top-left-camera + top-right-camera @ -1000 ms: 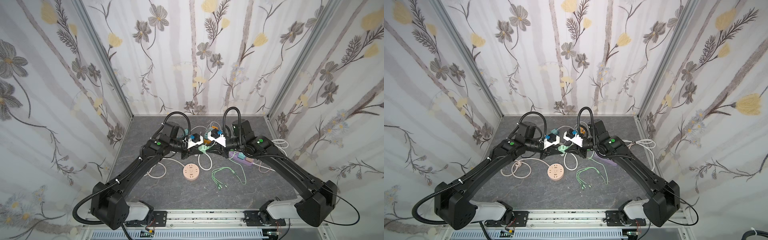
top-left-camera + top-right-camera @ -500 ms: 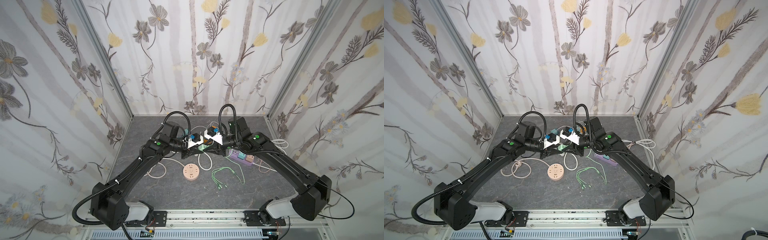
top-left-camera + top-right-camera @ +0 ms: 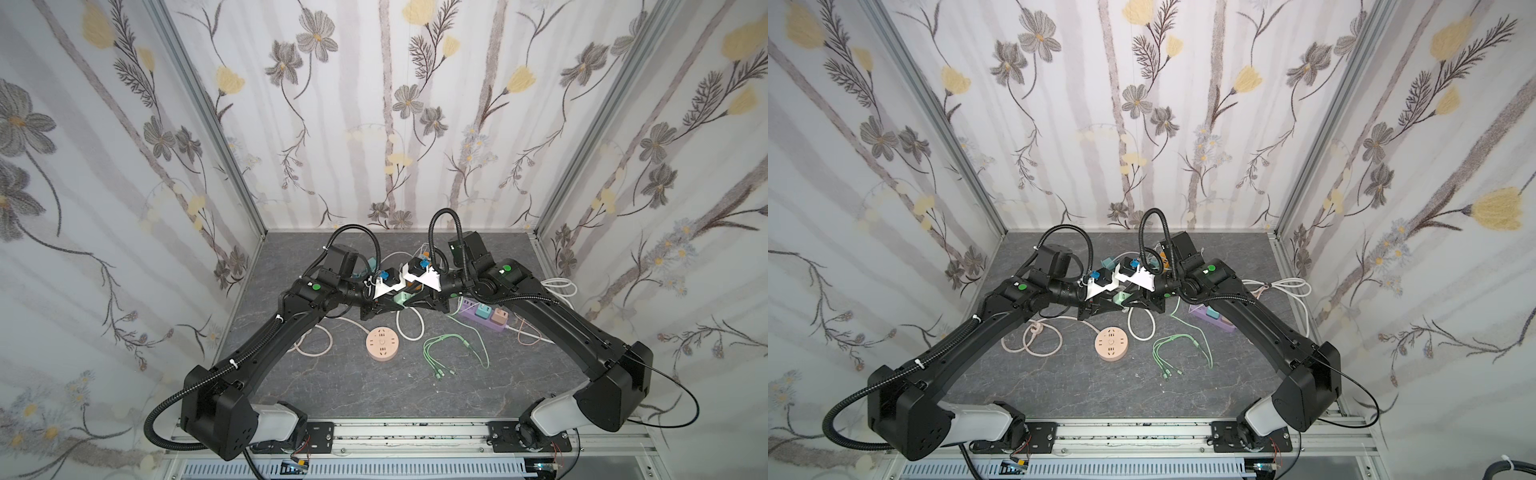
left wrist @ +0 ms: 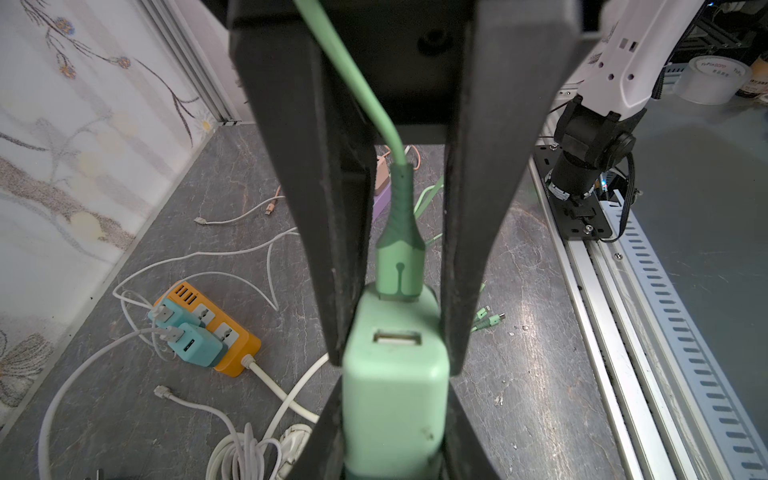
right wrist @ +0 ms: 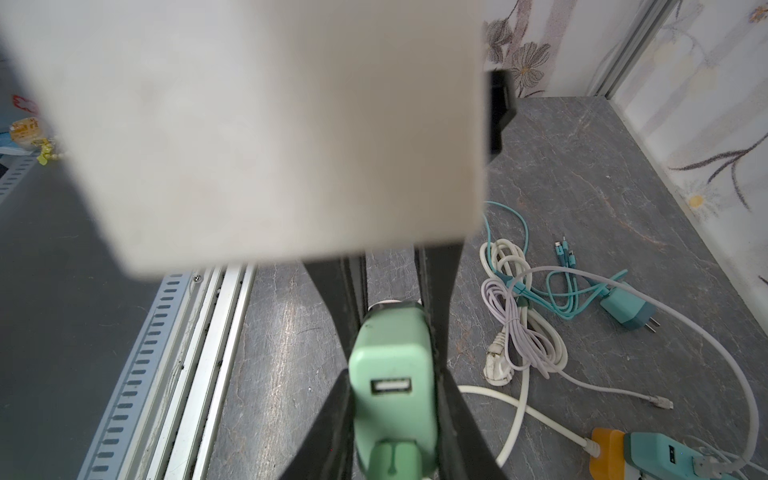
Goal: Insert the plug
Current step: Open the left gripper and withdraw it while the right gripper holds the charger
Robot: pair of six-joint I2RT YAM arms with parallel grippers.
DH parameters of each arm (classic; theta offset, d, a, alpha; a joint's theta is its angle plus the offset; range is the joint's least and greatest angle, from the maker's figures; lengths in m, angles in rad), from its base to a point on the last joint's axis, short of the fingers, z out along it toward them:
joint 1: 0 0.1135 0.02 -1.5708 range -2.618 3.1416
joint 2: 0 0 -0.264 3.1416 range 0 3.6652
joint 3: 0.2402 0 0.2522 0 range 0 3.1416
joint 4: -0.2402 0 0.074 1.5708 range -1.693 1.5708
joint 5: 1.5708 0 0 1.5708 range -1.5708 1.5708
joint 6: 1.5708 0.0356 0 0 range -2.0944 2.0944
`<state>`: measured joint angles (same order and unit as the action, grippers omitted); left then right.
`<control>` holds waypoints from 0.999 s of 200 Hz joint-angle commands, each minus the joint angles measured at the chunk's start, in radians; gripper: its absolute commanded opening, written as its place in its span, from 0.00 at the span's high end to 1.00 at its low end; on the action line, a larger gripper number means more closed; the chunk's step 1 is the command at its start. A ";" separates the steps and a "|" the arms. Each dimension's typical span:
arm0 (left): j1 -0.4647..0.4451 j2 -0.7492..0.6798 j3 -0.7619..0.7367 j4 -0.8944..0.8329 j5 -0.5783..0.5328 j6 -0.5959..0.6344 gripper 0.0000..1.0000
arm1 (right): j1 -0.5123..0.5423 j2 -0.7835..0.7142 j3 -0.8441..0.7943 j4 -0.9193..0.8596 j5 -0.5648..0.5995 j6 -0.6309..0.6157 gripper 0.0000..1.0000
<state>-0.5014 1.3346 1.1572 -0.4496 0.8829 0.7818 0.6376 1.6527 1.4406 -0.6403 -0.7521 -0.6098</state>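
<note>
A mint green USB charger [image 3: 402,297] [image 3: 1121,298] hangs above the table's middle, where both grippers meet. My left gripper [image 4: 395,395] is shut on the charger [image 4: 395,390] body. A green plug [image 4: 401,266] on a green cable [image 4: 353,83] sits in one of its ports, and the second port [image 4: 397,336] is empty. My right gripper [image 5: 392,399] comes from the opposite side. Its fingers [image 4: 332,249] run along both sides of the plug [image 5: 395,461] and press on the charger [image 5: 392,374] end.
A round peach socket [image 3: 383,343] lies just in front of the grippers, with the cable's loose green ends [image 3: 453,349] beside it. A purple power strip [image 3: 482,318] lies to the right. An orange strip with teal chargers [image 4: 208,328] and coiled white cables [image 5: 523,332] lie behind.
My right arm has pushed leftward, bringing its gripper closer onto the charger. The left arm has stayed put, still holding it.
</note>
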 commanded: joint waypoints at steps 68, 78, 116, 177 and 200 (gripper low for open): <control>0.059 -0.162 -0.213 0.454 -0.223 -0.228 0.00 | 0.005 -0.029 0.001 -0.019 0.122 0.034 1.00; 0.062 -0.196 -0.262 0.518 -0.293 -0.251 0.00 | 0.008 -0.026 0.003 -0.018 0.152 0.041 1.00; 0.064 -0.277 -0.362 0.691 -0.621 -0.415 0.00 | 0.057 0.012 0.032 -0.062 0.298 0.022 1.00; 0.065 -0.242 -0.330 0.734 -1.352 -0.650 0.00 | 0.135 0.143 0.104 -0.147 0.408 0.022 1.00; 0.087 -0.261 -0.378 0.807 -1.483 -0.709 0.00 | 0.199 0.194 0.118 -0.178 0.468 0.001 1.00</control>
<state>-0.4328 1.0882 0.8097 0.2440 -0.3111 0.1917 0.7998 1.8061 1.5425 -0.7773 -0.3492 -0.5793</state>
